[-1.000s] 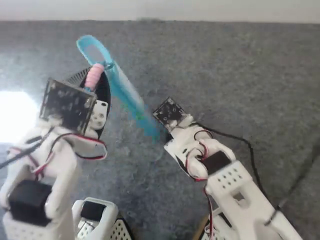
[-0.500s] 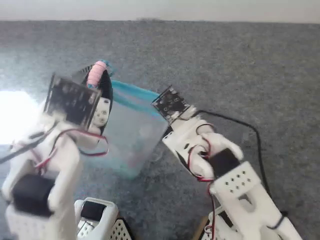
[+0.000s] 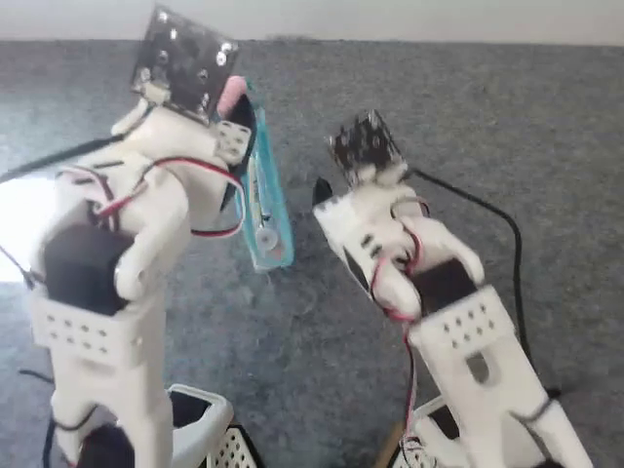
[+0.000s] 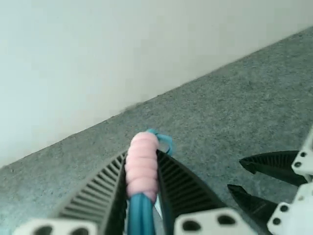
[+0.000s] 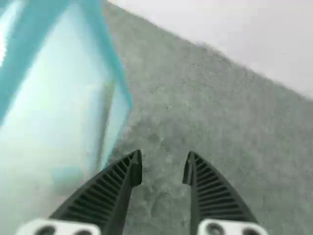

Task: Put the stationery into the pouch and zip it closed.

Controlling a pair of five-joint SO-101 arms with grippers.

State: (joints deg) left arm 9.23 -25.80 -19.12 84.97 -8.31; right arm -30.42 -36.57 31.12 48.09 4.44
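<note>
Above the mat, my left gripper clamped the pink tab of the limp, probably light pouch; right gripper gaped.

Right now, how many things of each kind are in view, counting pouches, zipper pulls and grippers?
pouch: 1, clear with teal edges, hanging from the left gripper
pink pull: 1, clamped in the left gripper
grippers: 2, the left gripper shut, the right gripper open and empty
Total: 4
What is inside the pouch is too unclear to count.
</note>
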